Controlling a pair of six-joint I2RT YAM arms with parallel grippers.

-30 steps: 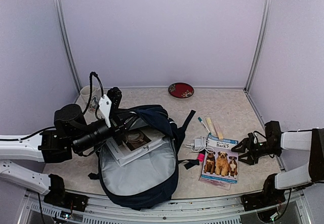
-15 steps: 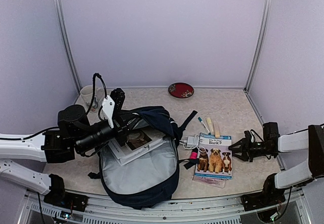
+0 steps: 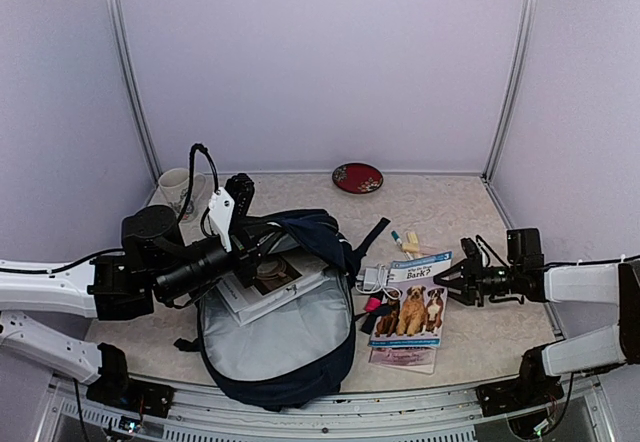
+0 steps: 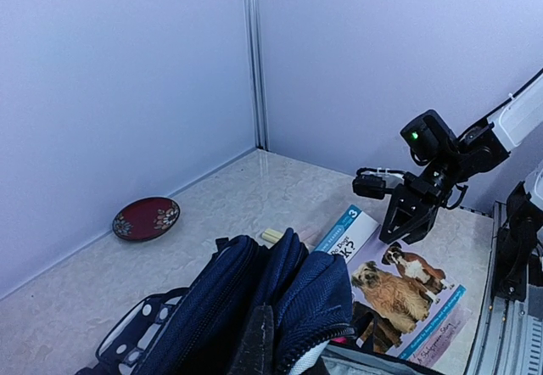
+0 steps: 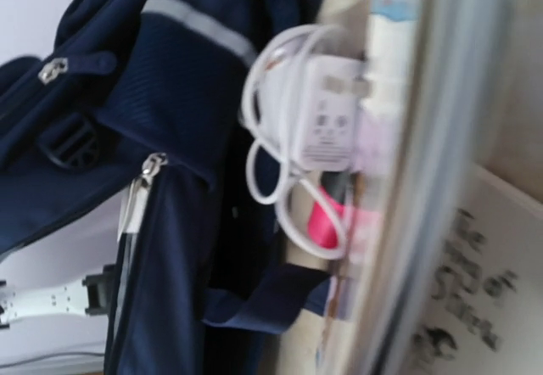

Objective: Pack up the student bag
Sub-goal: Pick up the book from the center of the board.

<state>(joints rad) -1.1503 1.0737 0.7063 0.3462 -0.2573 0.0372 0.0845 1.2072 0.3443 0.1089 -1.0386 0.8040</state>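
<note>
Top view: the bag (image 3: 285, 357) is laid open with one booklet (image 3: 268, 280) already inside. Its rim is pinched up by the left gripper (image 3: 255, 245), fingers together on fabric. Right of the bag, the dog book (image 3: 410, 307) has the part-open right gripper at its edge and is tilted up. Charger (image 3: 374, 280) and pens (image 3: 405, 239) are not packed yet.
Left wrist: bag fabric is seen bunched, dog book beyond.
Right wrist: charger is seen beside the bag, book edge blurred.
Packing is judged barely begun.

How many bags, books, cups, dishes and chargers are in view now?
Backpack: 1
Books: 3, the dog book, a booklet under it and a book in the backpack
Cup: 1
Dish: 1
Charger: 1
Total: 7
</note>
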